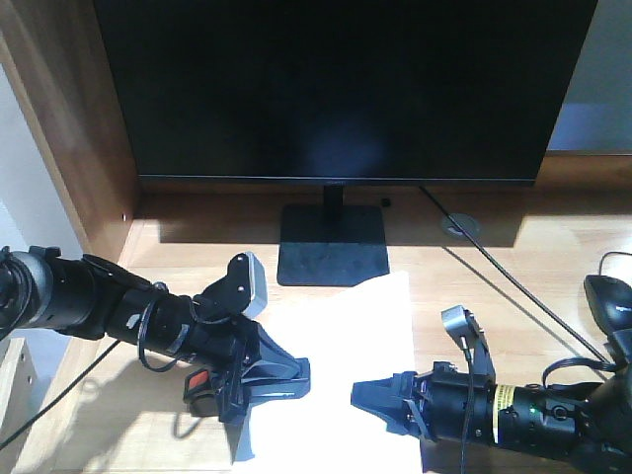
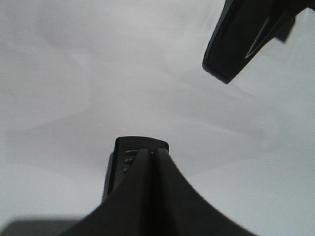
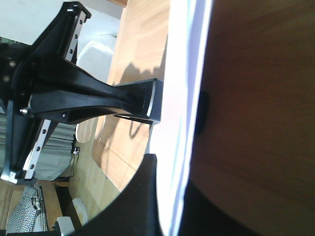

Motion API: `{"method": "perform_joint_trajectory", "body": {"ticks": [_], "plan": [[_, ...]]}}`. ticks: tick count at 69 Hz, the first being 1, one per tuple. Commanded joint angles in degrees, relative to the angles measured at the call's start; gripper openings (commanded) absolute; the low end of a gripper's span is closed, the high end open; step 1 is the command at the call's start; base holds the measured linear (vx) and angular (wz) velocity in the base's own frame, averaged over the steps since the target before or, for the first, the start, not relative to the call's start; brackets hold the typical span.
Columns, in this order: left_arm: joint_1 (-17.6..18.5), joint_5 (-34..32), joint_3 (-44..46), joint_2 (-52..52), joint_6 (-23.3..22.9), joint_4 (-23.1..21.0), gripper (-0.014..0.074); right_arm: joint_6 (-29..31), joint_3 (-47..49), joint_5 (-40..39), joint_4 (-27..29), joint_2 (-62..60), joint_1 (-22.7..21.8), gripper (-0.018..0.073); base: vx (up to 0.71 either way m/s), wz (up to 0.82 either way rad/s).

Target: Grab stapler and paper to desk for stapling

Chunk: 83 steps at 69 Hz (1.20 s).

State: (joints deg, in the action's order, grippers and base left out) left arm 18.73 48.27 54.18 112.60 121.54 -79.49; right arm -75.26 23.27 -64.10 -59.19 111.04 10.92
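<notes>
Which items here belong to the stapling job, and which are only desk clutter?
Job items:
- paper, held up off the desk by the right gripper
- left gripper, closed above the paper
- right gripper, at the paper's edge
- stapler, by the left gripper

Just lying about:
- monitor
- monitor stand
- cable
- desk

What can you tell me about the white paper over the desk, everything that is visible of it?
The paper is a plain white sheet, or perhaps a thin stack, held up over the wooden desk by the right gripper just in front of the monitor stand. No print or marks show on it. Its near part is covered by the left gripper, which is over it from the left side, and the right gripper reaches it from the right. In the right wrist view its edge looks slightly layered, and whether it is stapled cannot be seen.
</notes>
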Motion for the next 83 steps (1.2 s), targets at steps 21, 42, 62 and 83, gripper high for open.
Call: {"method": "perform_joint_trajectory", "body": {"ticks": [21, 42, 62, 83], "plan": [[0.28, -1.79, 0.30, -1.95, -0.11, 2.25, -0.0006, 0.64, 0.69, -4.69, 0.23, -1.84, 0.05, -0.0003, 0.00, 0.00], [0.28, -1.11, 0.41, -11.73, -0.17, 1.34, -0.0006, 0.64, 0.69, -4.82, 0.25, -1.84, 0.05, -0.0003, 0.00, 0.00], [0.28, -1.18, 0.41, -17.74, -0.56, 1.41, -0.0006, 0.64, 0.69, -6.71, 0.32, -1.84, 0.05, -0.0002, 0.00, 0.00], [0.28, -1.18, 0.41, -18.25, -0.56, 1.50, -0.0006, 6.97, 0.69, -6.90, 2.02, -1.84, 0.05, 0.0088, 0.00, 0.00]]}}
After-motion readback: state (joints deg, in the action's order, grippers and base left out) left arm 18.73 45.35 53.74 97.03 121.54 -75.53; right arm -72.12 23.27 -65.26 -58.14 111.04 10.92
